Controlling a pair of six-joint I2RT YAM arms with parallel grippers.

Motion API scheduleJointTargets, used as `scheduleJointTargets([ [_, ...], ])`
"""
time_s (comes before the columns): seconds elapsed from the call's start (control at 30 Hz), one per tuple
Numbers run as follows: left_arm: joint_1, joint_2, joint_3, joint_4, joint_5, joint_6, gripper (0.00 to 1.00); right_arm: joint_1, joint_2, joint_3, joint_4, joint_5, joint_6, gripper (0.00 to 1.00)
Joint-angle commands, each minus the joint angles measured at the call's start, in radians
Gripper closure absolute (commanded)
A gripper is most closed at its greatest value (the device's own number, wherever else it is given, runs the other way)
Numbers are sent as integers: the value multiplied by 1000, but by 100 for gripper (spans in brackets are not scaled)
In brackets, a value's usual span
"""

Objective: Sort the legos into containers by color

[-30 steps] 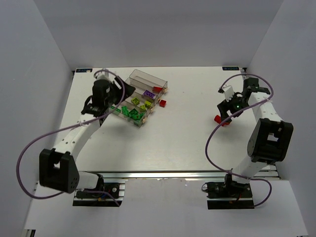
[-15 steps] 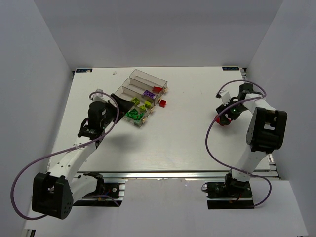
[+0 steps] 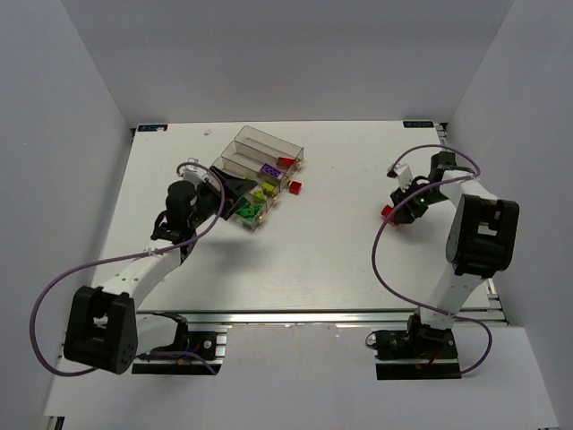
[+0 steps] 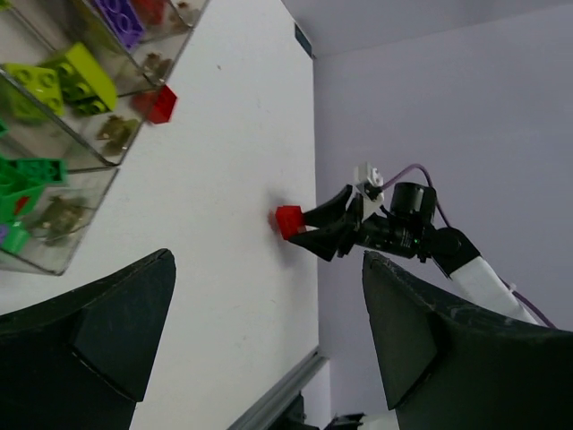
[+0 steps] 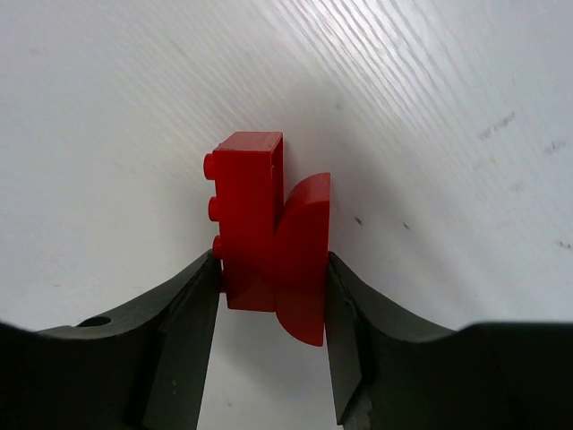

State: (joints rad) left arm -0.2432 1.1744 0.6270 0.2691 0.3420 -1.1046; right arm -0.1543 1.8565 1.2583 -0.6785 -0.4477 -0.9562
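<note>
As the red pair [image 5: 251,215] sits right of centre in the top view, well apart from the bins [image 3: 269,137], right gripper [image 5: 273,269]: clamped on it, I judge for the carry across.
Grip: fingers [image 5: 179,331] narrowly parted, pressing either side of a studded brick and a rounded piece held side by side, with the studs facing frame-left.
Height: close over the table [image 5: 430,107]; I cannot tell whether it is lifted.
Left gripper [image 4: 267,269]: jaws wide apart and empty, hanging over the bins' left side in the top view, likely waiting.
Bins: upper centre of the top view, with green, lime and purple legos [image 4: 72,81] grouped inside and one red at the right end.
Loose red [image 3: 295,187]: on the table just right of the bins, not yet binned.
</note>
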Motion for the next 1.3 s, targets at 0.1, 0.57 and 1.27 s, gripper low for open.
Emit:
scheduleJointTargets([
  [0.1,-91,134,77,156,152,-40,6,171,-167,62,-76,-251,-6,92],
  [0.57,-154,278,238,170,180,3,6,588,-189,268,74,-336,413,100],
  [1.27,-183,320,270,127,233,38,22,679,-154,319,119,-224,459,100],
])
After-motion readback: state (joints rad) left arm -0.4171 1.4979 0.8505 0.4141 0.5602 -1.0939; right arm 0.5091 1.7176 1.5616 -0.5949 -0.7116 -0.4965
